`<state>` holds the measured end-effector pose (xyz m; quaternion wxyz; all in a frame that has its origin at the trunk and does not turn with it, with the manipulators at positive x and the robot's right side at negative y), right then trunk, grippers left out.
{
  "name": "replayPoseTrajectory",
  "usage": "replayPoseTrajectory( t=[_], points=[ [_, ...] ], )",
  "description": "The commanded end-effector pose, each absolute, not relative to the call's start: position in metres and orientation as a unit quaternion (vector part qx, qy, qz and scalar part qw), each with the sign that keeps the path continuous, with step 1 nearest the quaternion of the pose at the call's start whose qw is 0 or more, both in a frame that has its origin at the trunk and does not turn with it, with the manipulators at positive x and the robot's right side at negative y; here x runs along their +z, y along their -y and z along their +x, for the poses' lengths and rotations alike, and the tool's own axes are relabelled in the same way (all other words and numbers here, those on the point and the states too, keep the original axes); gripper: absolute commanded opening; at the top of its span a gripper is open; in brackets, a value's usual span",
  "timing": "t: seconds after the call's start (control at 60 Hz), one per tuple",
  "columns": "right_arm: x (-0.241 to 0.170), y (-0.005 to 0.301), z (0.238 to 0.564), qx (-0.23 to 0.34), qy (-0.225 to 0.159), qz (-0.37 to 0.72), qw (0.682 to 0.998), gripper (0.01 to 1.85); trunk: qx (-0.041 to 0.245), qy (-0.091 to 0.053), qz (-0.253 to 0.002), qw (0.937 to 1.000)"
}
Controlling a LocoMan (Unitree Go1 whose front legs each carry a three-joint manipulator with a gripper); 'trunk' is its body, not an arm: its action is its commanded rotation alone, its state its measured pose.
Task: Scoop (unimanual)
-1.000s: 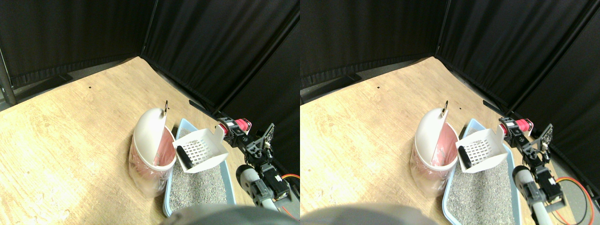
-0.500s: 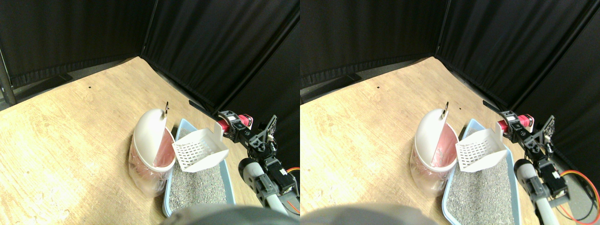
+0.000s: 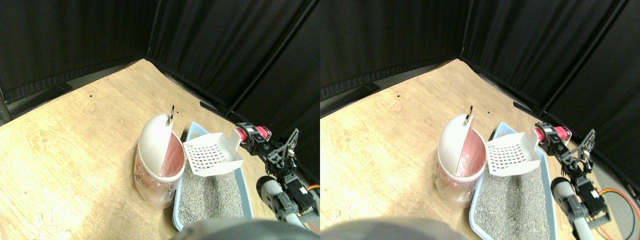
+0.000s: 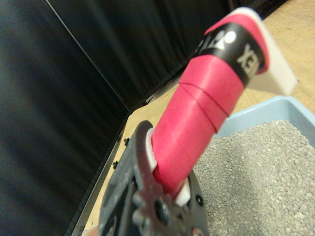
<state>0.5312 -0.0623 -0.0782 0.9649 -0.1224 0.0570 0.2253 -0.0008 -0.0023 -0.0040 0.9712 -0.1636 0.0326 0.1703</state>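
White slotted scoop (image 3: 212, 156) held by its red-wrapped handle (image 4: 202, 118) in right gripper (image 3: 251, 137), jaws clenched on it. Hangs above blue litter tray (image 3: 177, 216), touching bin (image 3: 157, 157) rim. Long axis runs handle-to-bin; litter lies straight below.

The bin (image 3: 159, 162) stands on the table (image 3: 75, 130) just left of the litter tray (image 3: 212, 197); the scoop (image 3: 211, 156) hangs above the tray's far end

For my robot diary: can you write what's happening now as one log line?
right gripper: shut on scoop handle | scoop: empty, raised over litter tray, beside bin
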Motion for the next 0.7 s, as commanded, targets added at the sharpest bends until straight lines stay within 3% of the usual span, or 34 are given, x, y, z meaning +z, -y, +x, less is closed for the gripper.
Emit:
replayPoseTrajectory(
  t=[0.017,0.183,0.35,0.55,0.7],
  points=[
    [-0.073,0.065,0.529,0.229,-0.018,-0.081,0.97,0.06,0.162,-0.03,-0.161,0.9731],
    [-0.079,0.09,0.526,0.195,0.006,-0.025,0.981,0.06,0.138,-0.032,-0.144,0.9794],
    [-0.089,0.131,0.522,0.158,0.059,0.019,0.985,0.06,0.117,-0.033,-0.128,0.9844],
    [-0.103,0.169,0.514,0.097,0.052,0.037,0.993,0.06,0.09,-0.034,-0.108,0.9895],
    [-0.11,0.186,0.509,0.081,0.058,0.034,0.994,0.06,0.078,-0.036,-0.1,0.9913]
  ],
)
